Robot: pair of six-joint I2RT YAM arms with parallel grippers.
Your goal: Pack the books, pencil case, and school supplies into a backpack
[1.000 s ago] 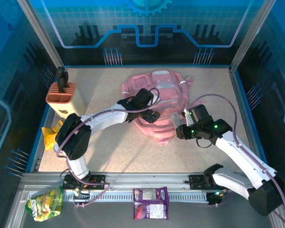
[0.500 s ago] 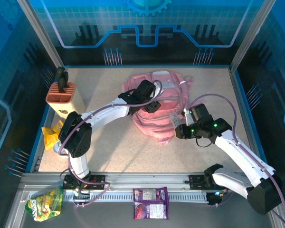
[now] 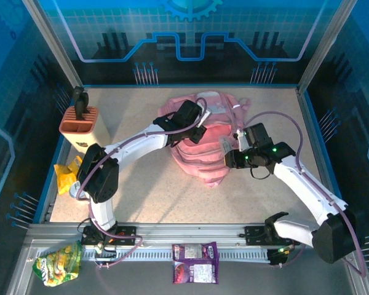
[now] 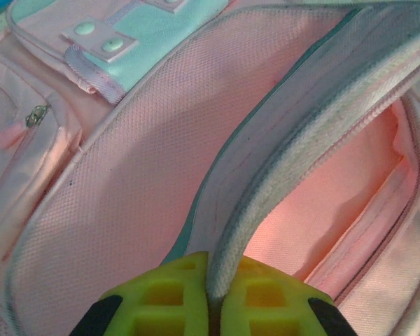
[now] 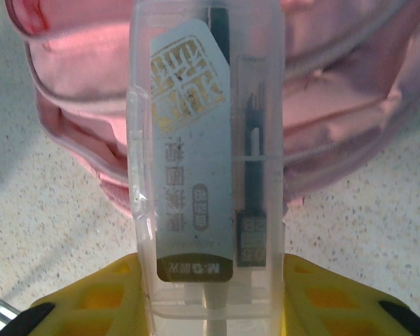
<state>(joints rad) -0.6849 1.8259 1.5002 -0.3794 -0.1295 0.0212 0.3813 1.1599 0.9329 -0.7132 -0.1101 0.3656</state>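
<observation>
The pink backpack (image 3: 206, 144) lies at the back middle of the table with its main pocket open. My left gripper (image 3: 196, 133) is shut on the backpack's pale zipper-edged flap (image 4: 294, 133), held between the yellow fingers (image 4: 161, 301); the pink lining (image 4: 336, 203) shows to the right of it. My right gripper (image 3: 229, 155) is shut on the school supplies, a clear case with a silvery label (image 5: 196, 154), just off the backpack's (image 5: 336, 77) right side. The case (image 3: 225, 146) points toward the pocket. The books and pencil case are hidden.
A beige, orange-topped block (image 3: 80, 126) stands at the back left, with a yellow snack bag (image 3: 64, 175) in front of it. On the near rail lie a green bag (image 3: 58, 263) and purple packets (image 3: 195, 262). Frame posts and blue walls ring the table.
My left gripper has shut on the backpack's flap and moved slightly back with it. My right gripper has carried the clear case left and back, closer to the backpack.
</observation>
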